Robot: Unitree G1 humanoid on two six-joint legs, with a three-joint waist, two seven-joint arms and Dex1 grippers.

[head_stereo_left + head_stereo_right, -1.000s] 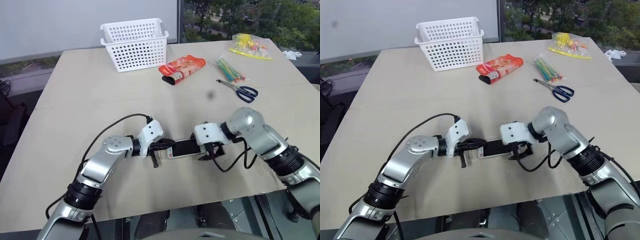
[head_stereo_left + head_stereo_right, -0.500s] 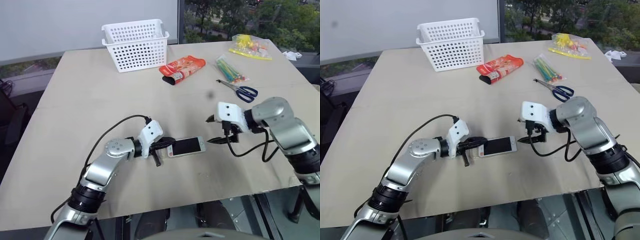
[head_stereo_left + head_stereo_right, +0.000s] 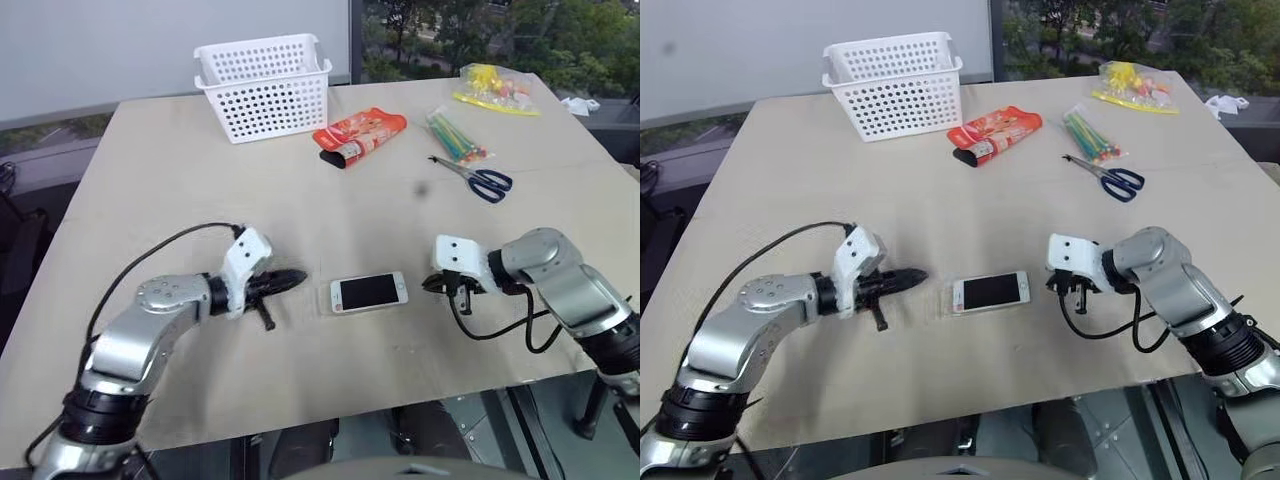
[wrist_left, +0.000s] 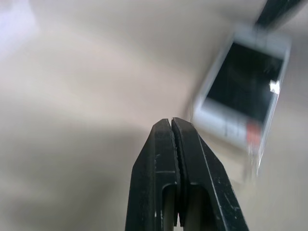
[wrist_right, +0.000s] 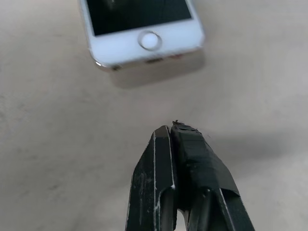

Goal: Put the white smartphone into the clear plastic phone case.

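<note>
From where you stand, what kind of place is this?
Probably an office or lab test bench: a large beige wooden tabletop by a window with trees outside, holding blue-handled scissors and a white perforated plastic basket.

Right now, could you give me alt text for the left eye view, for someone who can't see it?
A white smartphone lies screen-up on a tan table between two robot arms, with the shut left gripper and shut right gripper each just off one end. At the far side sit a white basket, a red snack pouch and scissors.

White phone [image 3: 369, 292] with black screen, white perforated basket [image 3: 264, 87], red pouch [image 3: 361, 136], blue-handled scissors [image 3: 477, 179], beige table [image 3: 180, 190].
</note>
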